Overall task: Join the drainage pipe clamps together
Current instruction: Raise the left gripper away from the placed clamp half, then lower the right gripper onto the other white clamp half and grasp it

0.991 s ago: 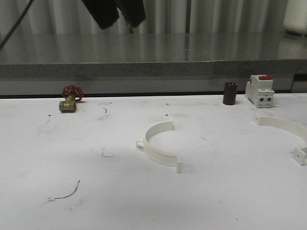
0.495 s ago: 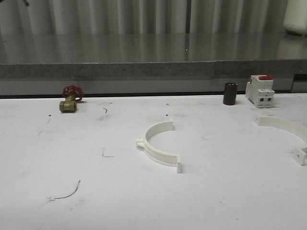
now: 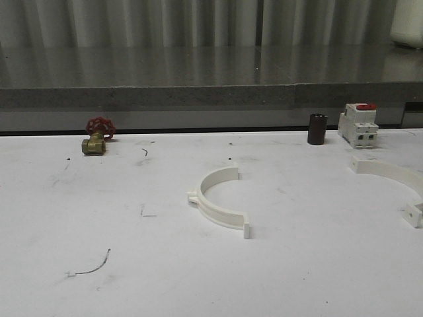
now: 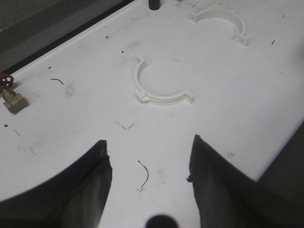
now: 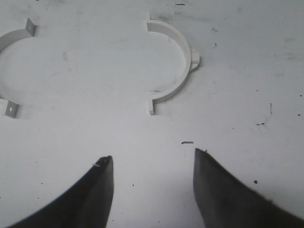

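Note:
Two white half-ring drainage pipe clamps lie apart on the white table. One clamp [image 3: 218, 201] sits mid-table, its open side facing right and back; it also shows in the left wrist view [image 4: 159, 88] and the right wrist view [image 5: 173, 66]. The second clamp [image 3: 393, 181] lies at the right edge, cut off by the frame, and appears again as a half ring [image 4: 221, 21] and as an arc [image 5: 12, 71]. My left gripper [image 4: 148, 147] hangs open above bare table, well short of the middle clamp. My right gripper [image 5: 153, 156] is open too, empty, short of both clamps.
A brass valve with a red handwheel [image 3: 97, 137] stands at the back left. A dark cylinder [image 3: 317, 129] and a white breaker with a red top [image 3: 358, 124] stand at the back right. A grey ledge [image 3: 198, 96] runs behind the table. Pen marks dot the surface.
A dark arm that hung at the top of the front view one second ago has risen out of that view. The clamps have not moved.

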